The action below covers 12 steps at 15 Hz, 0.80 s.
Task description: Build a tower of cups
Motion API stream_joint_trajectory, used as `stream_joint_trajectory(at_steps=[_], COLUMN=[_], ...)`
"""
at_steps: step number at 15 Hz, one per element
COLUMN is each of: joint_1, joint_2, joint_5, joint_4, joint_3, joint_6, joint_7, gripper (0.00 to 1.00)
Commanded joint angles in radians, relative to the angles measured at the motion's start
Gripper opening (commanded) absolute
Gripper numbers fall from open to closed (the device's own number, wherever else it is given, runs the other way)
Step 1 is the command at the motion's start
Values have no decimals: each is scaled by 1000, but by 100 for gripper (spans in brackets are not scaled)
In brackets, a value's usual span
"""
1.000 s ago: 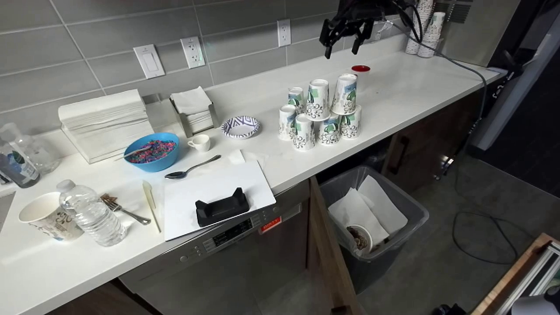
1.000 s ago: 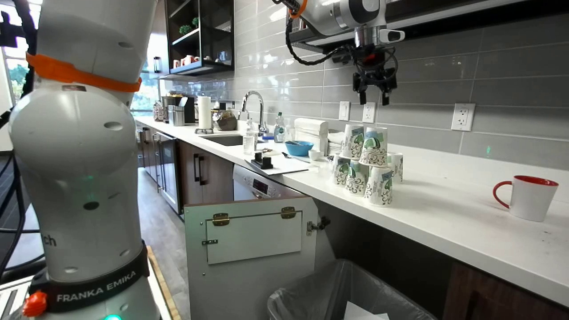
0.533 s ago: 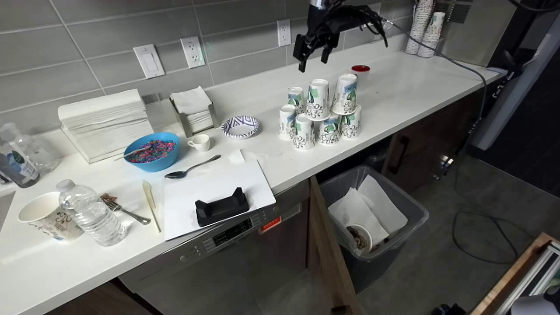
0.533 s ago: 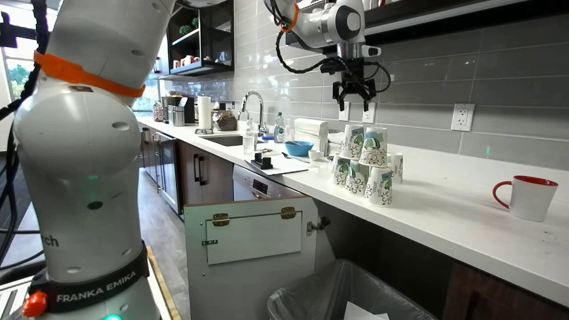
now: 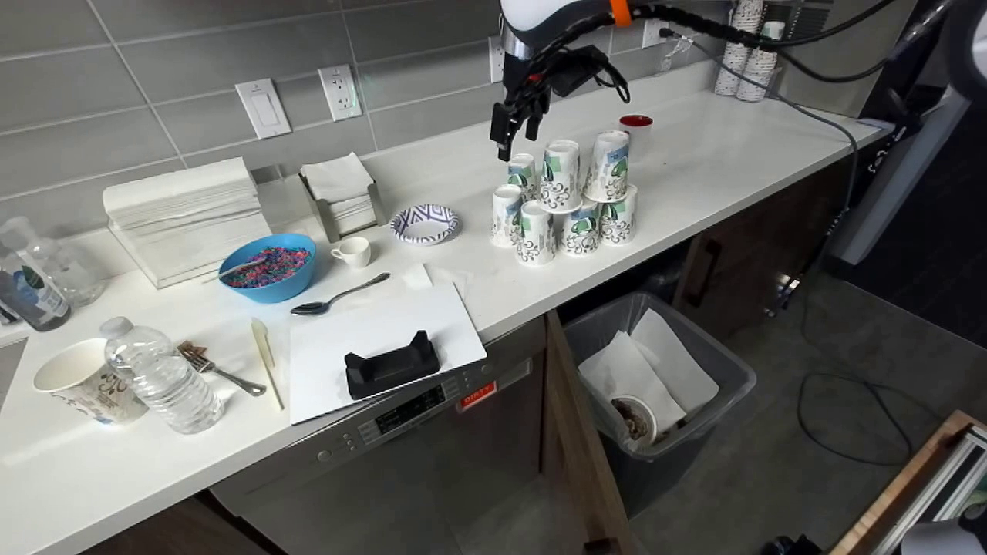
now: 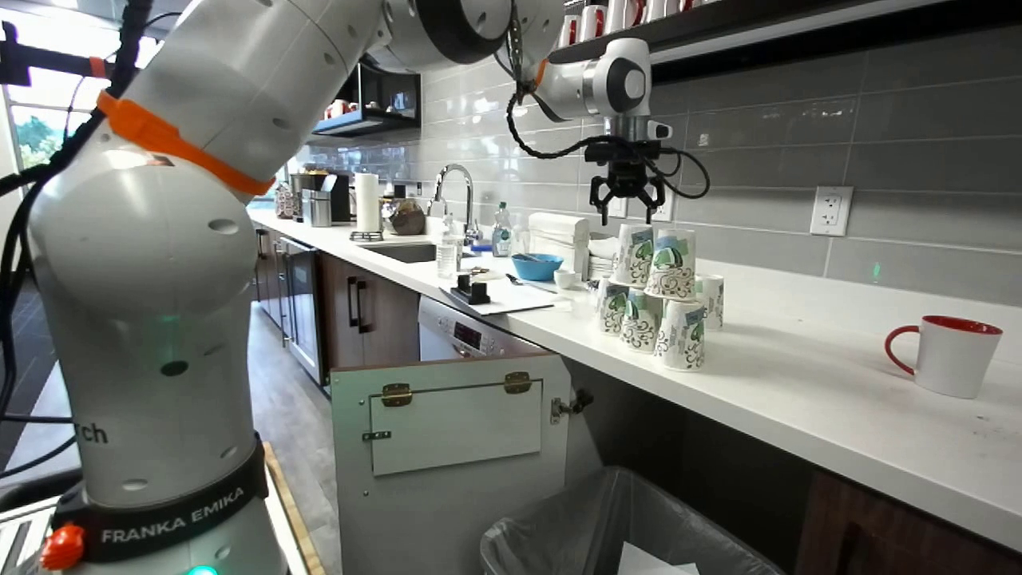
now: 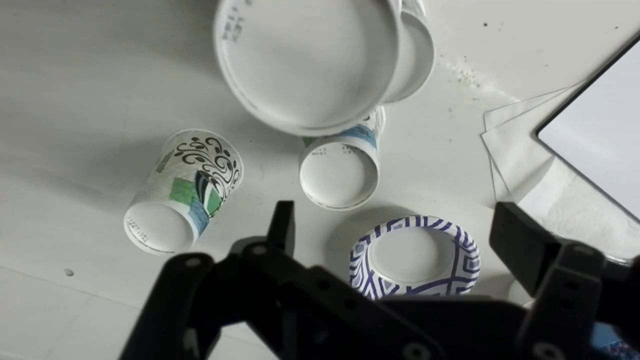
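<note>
We judge the step in hand to be topping the tower (image 5: 570, 193), which stands near the front edge of the counter (image 5: 694, 158): three base cups (image 5: 580, 229) run along that edge and two upper cups (image 5: 608, 166) bridge them, narrow ends up; no third tier is placed yet. Two pieces are available: a front loose cup (image 5: 506, 216) just beside the base, and a rear loose cup (image 5: 522, 171) nearer the back edge. Next, we should centre over one, descend without brushing the upper tier, close lightly on the tapered side, lift clear and seat it squarely across both upper cups. The arm (image 6: 215, 104) reaches over the counter, its wrist (image 6: 629, 126) vertical; the gripper (image 6: 627, 219) points straight down, jaws spread wide and holding nothing. In the wrist view neither loose cup lies between the jaws, so we expect a lateral correction first.
</note>
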<state>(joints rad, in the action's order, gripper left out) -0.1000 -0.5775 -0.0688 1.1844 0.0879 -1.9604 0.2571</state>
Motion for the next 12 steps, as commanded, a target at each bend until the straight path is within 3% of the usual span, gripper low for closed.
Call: stream_joint_trajectory(at_steps=[1, 7, 10, 12], joint_1=[-10, -33, -45, -61], joint_2=[-151, -310, -363, -434], joint_5=[-25, -36, -43, -49], joint_4=[-204, -411, -471, -569], joint_3=[1, -1, -6, -8], joint_6=[110, 215, 220, 224], joint_7=[72, 137, 156, 164], gripper=[100, 100, 100, 100])
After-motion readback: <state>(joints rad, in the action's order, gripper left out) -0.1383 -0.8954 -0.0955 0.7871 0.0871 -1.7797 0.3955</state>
